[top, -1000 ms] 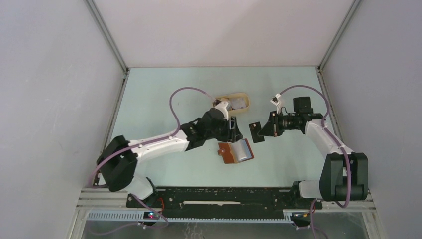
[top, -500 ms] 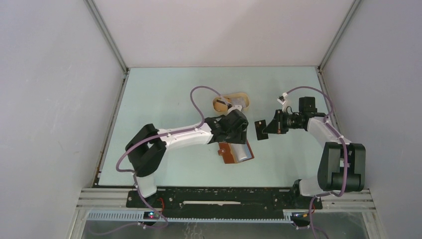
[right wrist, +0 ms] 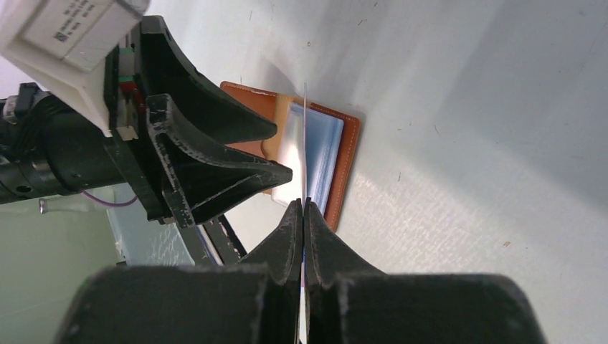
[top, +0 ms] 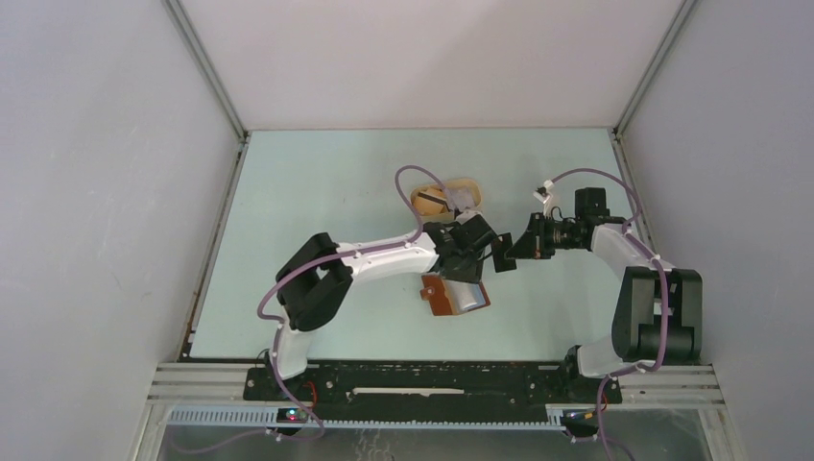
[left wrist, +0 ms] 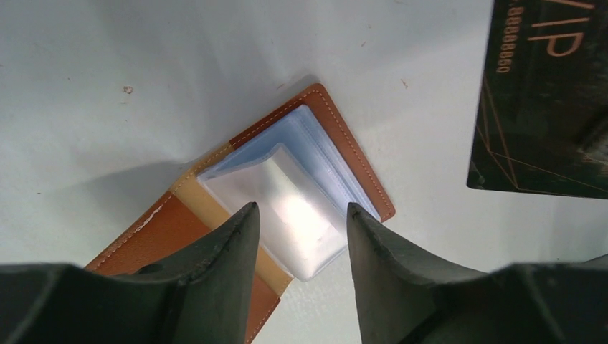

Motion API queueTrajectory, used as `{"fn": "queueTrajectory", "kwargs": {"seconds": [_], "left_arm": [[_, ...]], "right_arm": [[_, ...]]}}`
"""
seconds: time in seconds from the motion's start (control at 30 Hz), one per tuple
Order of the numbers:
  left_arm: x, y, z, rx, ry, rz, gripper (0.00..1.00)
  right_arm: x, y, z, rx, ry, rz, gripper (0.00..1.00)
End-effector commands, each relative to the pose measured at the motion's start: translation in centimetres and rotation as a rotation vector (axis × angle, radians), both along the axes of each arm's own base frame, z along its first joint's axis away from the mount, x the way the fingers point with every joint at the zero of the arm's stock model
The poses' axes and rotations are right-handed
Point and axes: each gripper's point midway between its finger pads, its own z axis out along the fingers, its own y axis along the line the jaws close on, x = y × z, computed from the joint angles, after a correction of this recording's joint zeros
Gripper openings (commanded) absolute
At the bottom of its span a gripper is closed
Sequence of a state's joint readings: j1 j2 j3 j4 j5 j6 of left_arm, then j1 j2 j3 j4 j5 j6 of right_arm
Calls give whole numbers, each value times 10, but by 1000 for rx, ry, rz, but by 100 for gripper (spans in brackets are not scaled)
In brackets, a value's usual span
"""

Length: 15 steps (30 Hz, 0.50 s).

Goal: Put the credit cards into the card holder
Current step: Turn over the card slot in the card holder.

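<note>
The card holder (top: 457, 294) lies open on the table, brown leather with clear plastic sleeves (left wrist: 297, 197) fanned up. My left gripper (top: 477, 252) hovers just above it, open, and the sleeves show between its fingers (left wrist: 236, 244) in the left wrist view (left wrist: 300, 215). My right gripper (top: 519, 249) is shut on a dark credit card (top: 501, 253) held nearly flat, face up, just right of the left gripper. That card shows gold "VIP" print (left wrist: 546, 93) and appears edge-on (right wrist: 305, 136) above the shut tips (right wrist: 303, 206). More pale credit cards (top: 462, 199) lie in a tray.
A tan oval tray (top: 465, 181) sits behind the left gripper, with the left arm's purple cable (top: 415, 175) looping over it. The left gripper's body (right wrist: 193, 161) is close beside the held card. Grey walls enclose the table on three sides.
The left arm has lowered and turned its gripper above the card holder, close to the held card. The right gripper has shifted slightly, still gripping the card.
</note>
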<state>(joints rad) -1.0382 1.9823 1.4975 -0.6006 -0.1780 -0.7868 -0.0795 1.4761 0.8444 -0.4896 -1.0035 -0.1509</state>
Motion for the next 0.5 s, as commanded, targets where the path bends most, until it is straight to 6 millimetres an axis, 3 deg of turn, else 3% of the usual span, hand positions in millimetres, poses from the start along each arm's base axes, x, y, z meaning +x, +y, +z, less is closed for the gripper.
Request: {"fn": "queueTrajectory", "kwargs": {"seconds": [0.0,0.17,0.47], "left_arm": [[0,-6,3,6,18,4,51],[-4,-4,-4,22,44,-3,46],[-7,13,6,13,30,3,18]], "right_arm": [[8,-1,18,15,-64,6,0],[7,1,19,29,-61,14,0],[0,14,11,21,-36,63,0]]}}
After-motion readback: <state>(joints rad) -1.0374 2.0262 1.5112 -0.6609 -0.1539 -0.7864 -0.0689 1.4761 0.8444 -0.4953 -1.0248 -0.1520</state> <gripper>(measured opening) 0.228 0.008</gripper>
